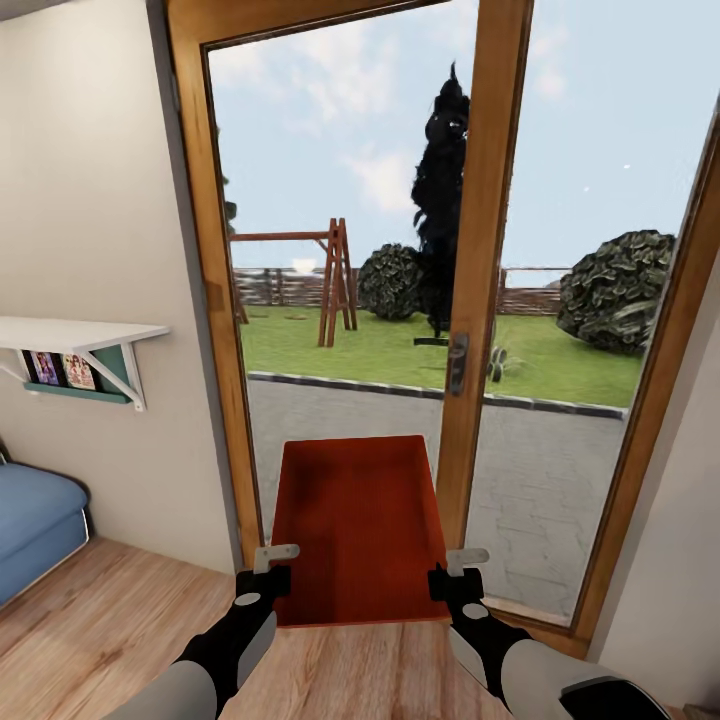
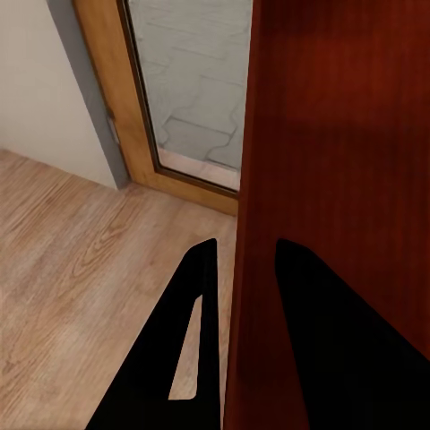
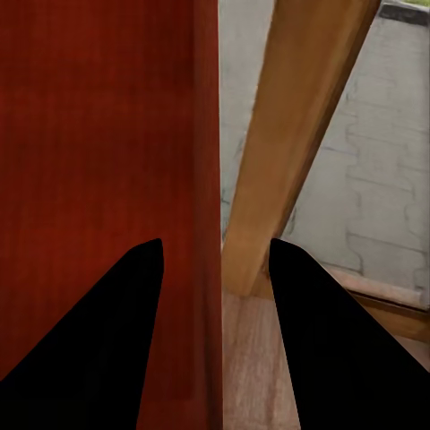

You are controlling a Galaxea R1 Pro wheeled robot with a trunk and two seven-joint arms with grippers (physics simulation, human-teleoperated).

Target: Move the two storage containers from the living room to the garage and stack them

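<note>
Orange-red container (image 1: 360, 530) hangs between both hands, left hand (image 1: 262, 583) and right hand (image 1: 455, 582) each pinching a side wall, before the glass door (image 1: 340, 300).

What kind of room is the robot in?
Probably a living room: light wood-plank floor, a blue sofa, a wall shelf holding pictures, and wood-framed glass doors facing a garden.

A home's living room: light wood-plank floor (image 1: 110, 620), cream wall (image 1: 90, 200), a blue sofa (image 1: 35, 525) left of the wood-framed glass doors (image 1: 350, 300), a wall shelf (image 1: 80, 335) holding what look like photos above it.
</note>
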